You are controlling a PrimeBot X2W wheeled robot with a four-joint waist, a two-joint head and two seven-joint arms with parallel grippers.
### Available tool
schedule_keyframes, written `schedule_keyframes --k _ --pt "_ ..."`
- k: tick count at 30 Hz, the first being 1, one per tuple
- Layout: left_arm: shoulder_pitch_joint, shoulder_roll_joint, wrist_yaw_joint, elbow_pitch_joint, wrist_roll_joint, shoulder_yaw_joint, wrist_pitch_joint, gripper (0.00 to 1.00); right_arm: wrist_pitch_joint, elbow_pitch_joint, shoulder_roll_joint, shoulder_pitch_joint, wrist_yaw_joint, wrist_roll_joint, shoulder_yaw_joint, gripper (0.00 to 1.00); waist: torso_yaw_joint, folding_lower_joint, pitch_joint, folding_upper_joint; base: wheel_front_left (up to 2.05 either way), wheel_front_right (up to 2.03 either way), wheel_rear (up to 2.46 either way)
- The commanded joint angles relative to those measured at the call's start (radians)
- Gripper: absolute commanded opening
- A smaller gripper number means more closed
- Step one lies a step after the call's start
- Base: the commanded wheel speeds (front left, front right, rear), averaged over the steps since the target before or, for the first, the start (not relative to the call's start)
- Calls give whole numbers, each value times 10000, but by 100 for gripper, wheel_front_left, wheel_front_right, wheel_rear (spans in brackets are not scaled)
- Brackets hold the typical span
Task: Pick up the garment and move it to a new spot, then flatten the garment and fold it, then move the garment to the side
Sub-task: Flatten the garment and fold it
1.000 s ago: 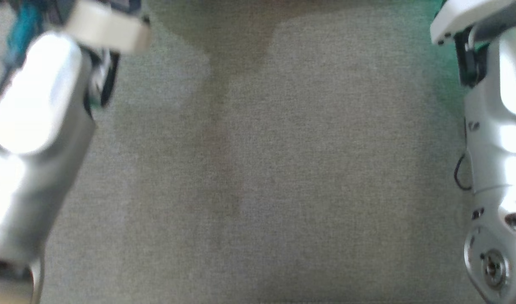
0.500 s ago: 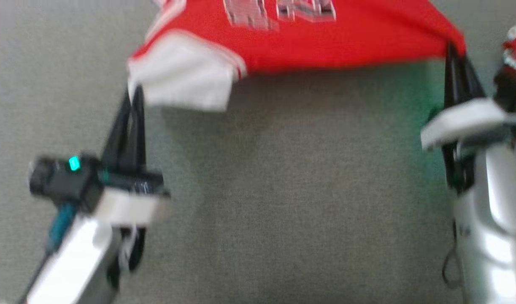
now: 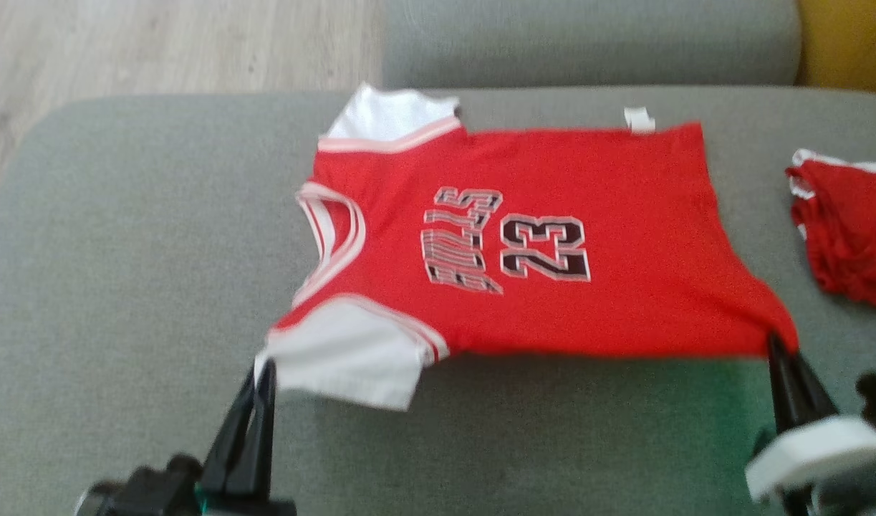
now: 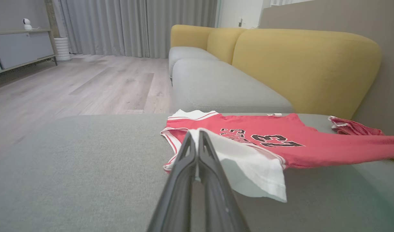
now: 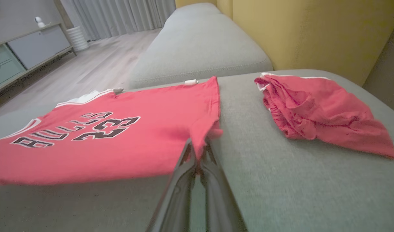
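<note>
The garment (image 3: 538, 236) is a red jersey with white sleeves and the number 23, spread across the grey sofa cushion (image 3: 137, 236). Its near edge is lifted a little off the cushion. My left gripper (image 3: 264, 367) is shut on the near white sleeve (image 4: 248, 167), with its tips pinching the sleeve's edge in the left wrist view (image 4: 197, 132). My right gripper (image 3: 776, 342) is shut on the garment's near hem corner, seen up close in the right wrist view (image 5: 197, 145). The far sleeve and far hem rest flat on the cushion.
Crumpled red shorts (image 3: 846, 229) lie on the cushion to the right of the garment, also in the right wrist view (image 5: 312, 109). A second grey seat (image 3: 588, 36) and a yellow backrest (image 4: 306, 64) lie beyond. Wooden floor (image 3: 158, 43) is past the cushion's left edge.
The head camera has tilted up, so the whole picture shifted and the full garment came into it. Both grippers stay shut on the garment's near edge.
</note>
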Motion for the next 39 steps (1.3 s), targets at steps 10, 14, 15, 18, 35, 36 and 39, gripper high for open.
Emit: schedule_keyframes --k 10,14,15,18,35,36,39 --pt "496 -86 -11 136 -441 -186 135 0 1157 -552 -66 990 -7 112 115 0 21 3 -503 -1 0 0 0" --pt "160 -358 -433 1003 -657 -274 46 0 1364 209 -66 723 -7 114 168 0 61 3 -472 -1 0 0 0" --pt "35 -426 -533 1221 -686 -284 17 0 1402 375 -66 646 -7 90 204 0 65 3 -452 -1 0 0 0" --pt "-397 -638 -809 1762 -723 -342 -14 0 1516 826 -66 387 -7 70 329 0 34 3 -358 -1 0 0 0" --pt "-4224 -1697 -1711 4321 79 -139 -612 0 876 1682 -66 -2091 -7 1043 390 0 -399 3 944 -1 0 0 0" --pt "-4436 -1743 -1742 4498 115 -106 -663 0 904 1755 -66 -2324 -7 981 346 0 -435 3 1051 -1 0 0 0" --pt "-5001 -1913 -1873 5002 149 -39 -782 0 1169 2073 -66 -2951 -7 623 201 0 -507 3 1323 -1 0 0 0"
